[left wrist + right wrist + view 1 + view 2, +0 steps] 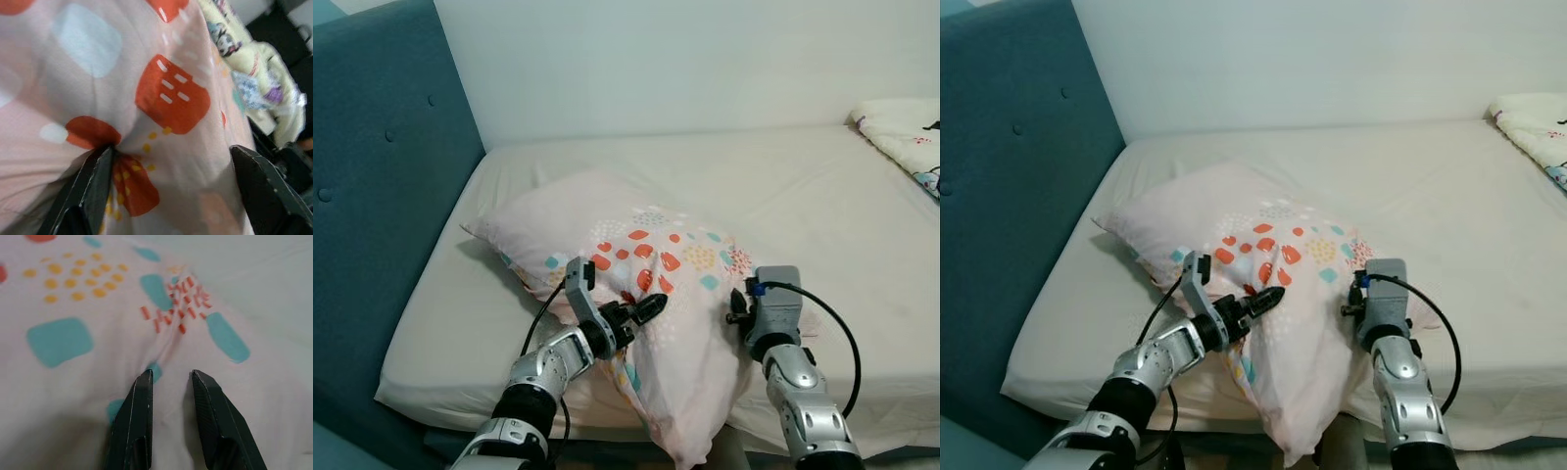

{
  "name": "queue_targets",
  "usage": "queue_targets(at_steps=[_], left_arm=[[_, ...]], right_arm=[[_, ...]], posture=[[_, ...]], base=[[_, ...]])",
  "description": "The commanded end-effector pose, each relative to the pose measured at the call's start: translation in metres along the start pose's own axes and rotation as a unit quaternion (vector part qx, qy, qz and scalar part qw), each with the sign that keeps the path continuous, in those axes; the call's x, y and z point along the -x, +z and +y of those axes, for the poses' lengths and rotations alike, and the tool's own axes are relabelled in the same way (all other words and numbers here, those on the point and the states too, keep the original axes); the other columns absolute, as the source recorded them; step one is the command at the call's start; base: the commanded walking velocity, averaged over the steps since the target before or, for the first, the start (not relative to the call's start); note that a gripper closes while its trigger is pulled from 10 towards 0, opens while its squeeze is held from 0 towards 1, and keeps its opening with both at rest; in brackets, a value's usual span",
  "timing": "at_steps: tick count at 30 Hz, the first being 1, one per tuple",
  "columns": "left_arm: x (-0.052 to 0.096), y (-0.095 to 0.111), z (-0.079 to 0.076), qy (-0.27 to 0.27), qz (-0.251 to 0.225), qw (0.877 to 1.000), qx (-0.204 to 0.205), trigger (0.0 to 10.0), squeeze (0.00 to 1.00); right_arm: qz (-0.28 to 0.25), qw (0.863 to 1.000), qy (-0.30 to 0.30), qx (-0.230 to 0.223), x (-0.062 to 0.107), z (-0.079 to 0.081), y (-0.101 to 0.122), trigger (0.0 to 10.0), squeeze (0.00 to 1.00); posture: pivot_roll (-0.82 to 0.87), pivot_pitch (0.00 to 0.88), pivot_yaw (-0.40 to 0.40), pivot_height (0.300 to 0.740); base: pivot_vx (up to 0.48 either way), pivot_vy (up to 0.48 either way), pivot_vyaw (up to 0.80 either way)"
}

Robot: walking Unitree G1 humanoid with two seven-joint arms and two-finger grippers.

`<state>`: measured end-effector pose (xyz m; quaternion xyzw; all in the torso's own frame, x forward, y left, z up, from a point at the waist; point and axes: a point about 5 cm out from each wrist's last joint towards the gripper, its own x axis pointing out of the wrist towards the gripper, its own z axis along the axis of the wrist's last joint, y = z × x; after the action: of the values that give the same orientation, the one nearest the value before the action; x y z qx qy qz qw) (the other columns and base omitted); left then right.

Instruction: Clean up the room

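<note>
Looking down at the bed: I have the pillow lying near the front edge, on the side by the teal headboard, and its lower corner hangs off the mattress toward me. Pink case with orange, teal and yellow patches.

Left gripper is on the pillow's near side, at the orange patches. Left wrist view shows its fingers spread wide with cloth bulging between them; one tip presses into a fold, the other presses against the fabric too. So it's gripping a thick part of the pillow.

Right gripper is on the pillow's right side, by the teal patches. Fingers nearly together with a ridge of fabric running into the narrow gap. I can't tell if it's actually clamping the cloth.

Far right corner of the bed has a printed quilt, bunched, well apart from the pillow.
</note>
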<state>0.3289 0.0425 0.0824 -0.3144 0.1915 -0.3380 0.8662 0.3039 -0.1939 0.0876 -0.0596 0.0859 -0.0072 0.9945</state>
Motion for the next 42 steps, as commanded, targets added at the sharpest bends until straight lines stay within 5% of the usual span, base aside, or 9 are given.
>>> queue_targets(at_steps=[1, 8, 9, 11, 12, 29, 38, 40, 42], left_arm=[[-0.010, -0.004, -0.013, -0.015, 0.016, 1.000, -0.015, 10.0, 0.00], [-0.016, -0.005, -0.022, -0.016, 0.011, 1.000, -0.007, 10.0, 0.00], [-0.018, -0.006, -0.024, -0.018, 0.010, 1.000, 0.008, 7.6, 0.00], [-0.018, -0.006, -0.024, -0.018, 0.010, 1.000, 0.008, 7.6, 0.00], [-0.019, -0.008, -0.025, -0.020, 0.015, 0.999, 0.022, 0.0, 0.00], [-0.010, -0.011, -0.016, 0.007, 0.037, 0.999, 0.005, 0.0, 0.00], [-0.004, 0.021, -0.015, 0.007, 0.000, 0.992, -0.125, 0.0, 0.00], [-0.001, 0.038, -0.012, 0.013, -0.015, 0.986, -0.167, 0.0, 0.00], [0.011, 0.082, -0.002, 0.047, -0.044, 0.961, -0.269, 0.0, 0.00]], right_arm=[[0.033, 0.999, 0.024, 0.001, 0.003, 0.012, -0.014, 10.0, 0.00], [0.038, 0.998, 0.046, -0.002, 0.003, 0.025, -0.017, 10.0, 0.00], [0.037, 0.998, 0.050, -0.002, 0.003, 0.028, -0.016, 10.0, 0.00], [0.037, 0.998, 0.050, -0.002, 0.003, 0.028, -0.016, 10.0, 0.00], [0.037, 0.998, 0.052, -0.003, 0.003, 0.030, -0.015, 10.0, 0.00], [0.033, 0.998, 0.056, -0.007, 0.002, 0.036, -0.014, 10.0, 0.00], [-0.007, 0.998, 0.058, -0.017, -0.001, 0.037, -0.001, 10.0, 0.00], [-0.026, 0.998, 0.056, -0.024, -0.001, 0.036, 0.006, 10.0, 0.00], [-0.070, 0.995, 0.047, -0.045, -0.002, 0.032, 0.021, 10.0, 0.00]], posture=[[-0.07, 0.074, 0.065, 0.566], [-0.07, 0.071, 0.064, 0.566], [-0.07, 0.071, 0.064, 0.566], [-0.07, 0.071, 0.064, 0.566], [-0.07, 0.068, 0.065, 0.566], [-0.07, 0.054, 0.059, 0.566], [-0.07, 0.026, 0.061, 0.566], [-0.07, 0.022, 0.059, 0.566], [-0.06, 0.006, 0.052, 0.566]], base=[[0.000, 0.000, 0.00], [0.000, 0.000, 0.00], [0.000, 0.000, 0.00], [0.000, 0.000, 0.00], [0.000, 0.000, 0.00], [0.000, 0.000, 0.00], [0.000, 0.000, 0.00], [0.000, 0.000, 0.00], [0.000, 0.000, 0.00]])
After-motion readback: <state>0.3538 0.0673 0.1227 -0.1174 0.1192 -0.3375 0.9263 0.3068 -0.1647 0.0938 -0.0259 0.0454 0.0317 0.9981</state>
